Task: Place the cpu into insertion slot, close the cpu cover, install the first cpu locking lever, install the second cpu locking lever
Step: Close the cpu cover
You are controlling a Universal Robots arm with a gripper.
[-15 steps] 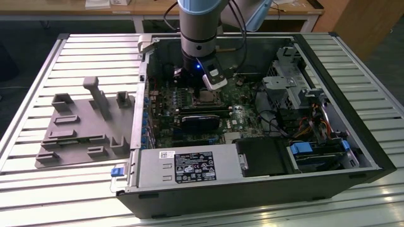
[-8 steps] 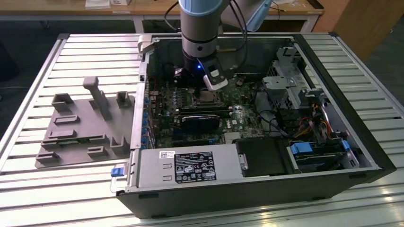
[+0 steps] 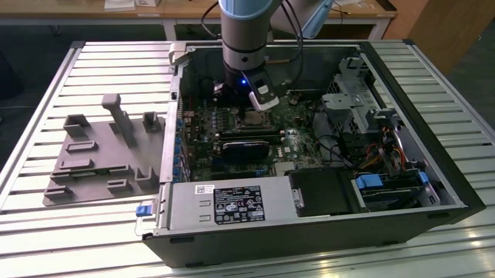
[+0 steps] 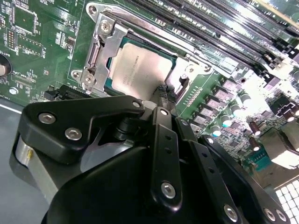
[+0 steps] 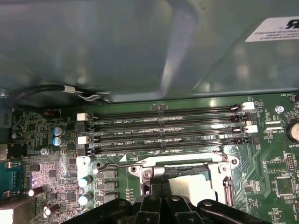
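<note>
Over the open case [image 3: 309, 231] in the exterior view, the arm [image 3: 246, 35] reaches down from the upper middle of the frame. Its jaws are low over the board [image 3: 203, 130], just above the slot [image 3: 251, 120]. A grey fixture plate [image 3: 85, 168] lies on the slatted surface [image 3: 46, 243] at the exterior view's left. In the second wrist view, the cpu [image 4: 140, 70] sits flat in the slot, its dull metal top showing through the cut-out of the cover [image 4: 96, 53], which looks folded down around it. The jaws are pressed together into one narrow tip with nothing visible between them. That tip is at the socket's edge beside a silver latch tab [image 4: 189, 70]; whether it touches is hard to tell. The first wrist view shows the cpu [image 5: 191, 184] pale within the cover [image 5: 140, 171], with memory slots [image 5: 168, 122] beyond. A thin wire lever [image 5: 114, 165] lies along the socket side nearest those slots. By my judgement, placing and covering look done, and a locking lever is the work in hand. To do it well, the closed tip should bear on the lever's arm rather than on cover or chip. It should press down before sliding sideways under the catch, and keep clear of the capacitors [image 5: 84, 182] close by.
</note>
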